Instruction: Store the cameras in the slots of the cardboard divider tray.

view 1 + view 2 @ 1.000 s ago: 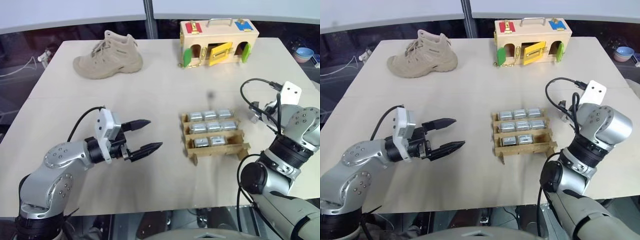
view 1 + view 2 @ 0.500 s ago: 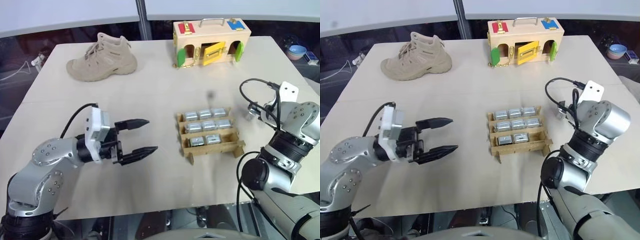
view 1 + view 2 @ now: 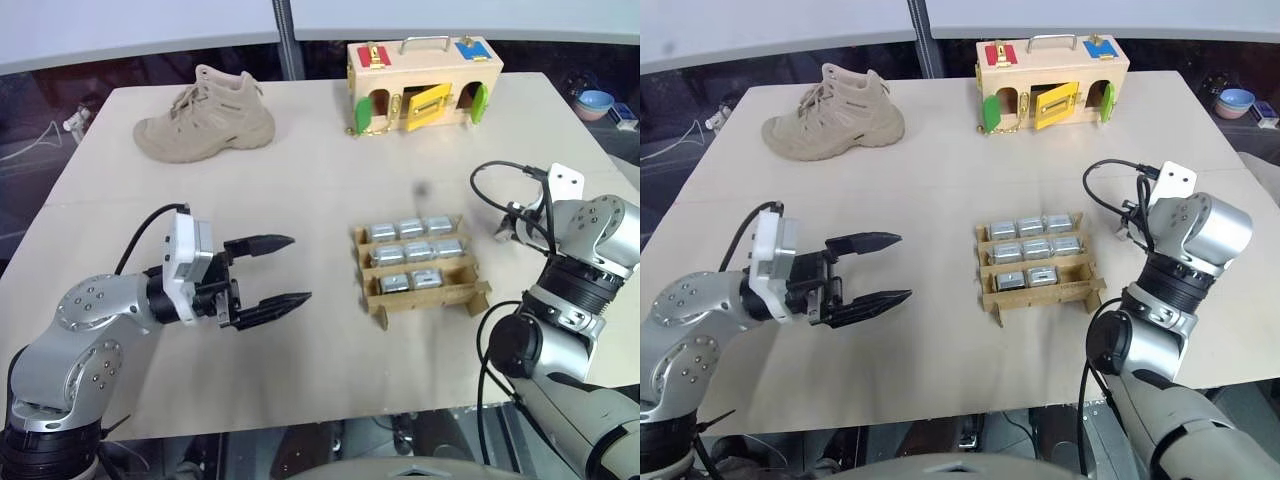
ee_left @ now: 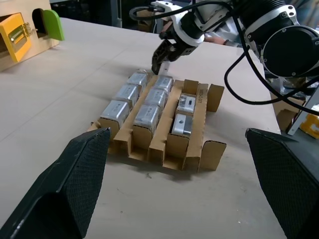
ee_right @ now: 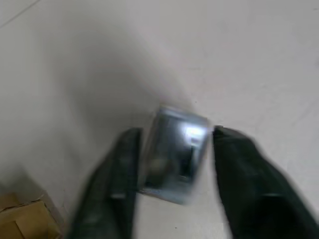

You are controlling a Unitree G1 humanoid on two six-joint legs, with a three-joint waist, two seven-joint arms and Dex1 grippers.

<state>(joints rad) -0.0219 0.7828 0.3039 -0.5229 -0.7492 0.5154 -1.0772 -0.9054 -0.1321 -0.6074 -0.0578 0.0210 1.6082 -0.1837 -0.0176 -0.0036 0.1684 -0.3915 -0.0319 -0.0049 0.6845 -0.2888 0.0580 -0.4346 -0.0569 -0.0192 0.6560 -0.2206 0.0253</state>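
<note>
Cameras fill eight slots of the divider tray; the ninth lies on the tabletop beside it, my right hand clamped across its sides. Small, stiff, slick metal, I judge. My left hand stands apart.

cameras: brushed silver-grey metal, faintly glossy, smooth faces catching light. loose camera: same bright metal, shiny highlight on top.
cardboard divider tray: tan-brown corrugated cardboard, matt, raw cut edges.
table: pale light-wood-look board, smooth, matt.
boot: beige suede-like cloth or leather, soft napped finish, woven laces.
latch box: light unfinished-looking wood, painted glossy doors in green and yellow, metal handle and chain.
left gripper: black fingers, matt textured plastic or rubber.
right gripper: black matt fingers.
</note>
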